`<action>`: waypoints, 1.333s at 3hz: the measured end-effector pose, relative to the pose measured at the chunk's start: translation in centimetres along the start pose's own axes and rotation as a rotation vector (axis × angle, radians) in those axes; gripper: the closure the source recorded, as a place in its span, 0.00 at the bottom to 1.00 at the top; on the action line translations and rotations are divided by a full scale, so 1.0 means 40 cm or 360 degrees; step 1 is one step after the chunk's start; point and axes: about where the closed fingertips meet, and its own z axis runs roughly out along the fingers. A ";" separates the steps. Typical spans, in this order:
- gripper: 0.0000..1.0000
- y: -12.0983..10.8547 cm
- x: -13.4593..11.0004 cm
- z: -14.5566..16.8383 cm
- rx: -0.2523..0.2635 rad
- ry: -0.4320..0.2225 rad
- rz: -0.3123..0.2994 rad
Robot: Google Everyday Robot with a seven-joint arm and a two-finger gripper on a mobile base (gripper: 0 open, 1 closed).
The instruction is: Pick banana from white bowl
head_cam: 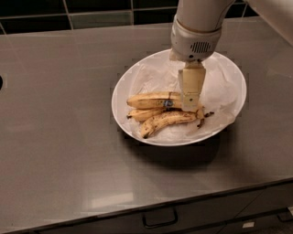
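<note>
We see a brown-speckled curved banana (167, 119) beside the lowered gripper (190, 108), a stubby banana (143, 114), crumpled paper (149, 78), a grey countertop (55, 137), dark wall tiles (36, 7) and a drawer handle (160, 222).

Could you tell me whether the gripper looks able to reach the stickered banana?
Probably yes: the gripper is down inside the white bowl at the right end of the banana. Nothing covers it, though the speckled banana lies close beside it.

The white bowl (115, 108) sits on the worktop (55, 137); the banana (149, 100) lies inside, end effector (190, 107) at its three-o'clock end.
</note>
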 end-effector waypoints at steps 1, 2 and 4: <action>0.13 -0.012 -0.003 0.031 -0.0024 0.0034 -0.0012; 0.13 -0.019 -0.010 0.052 -0.0037 0.0048 -0.0027; 0.23 -0.008 -0.009 0.078 -0.0060 0.0094 -0.0026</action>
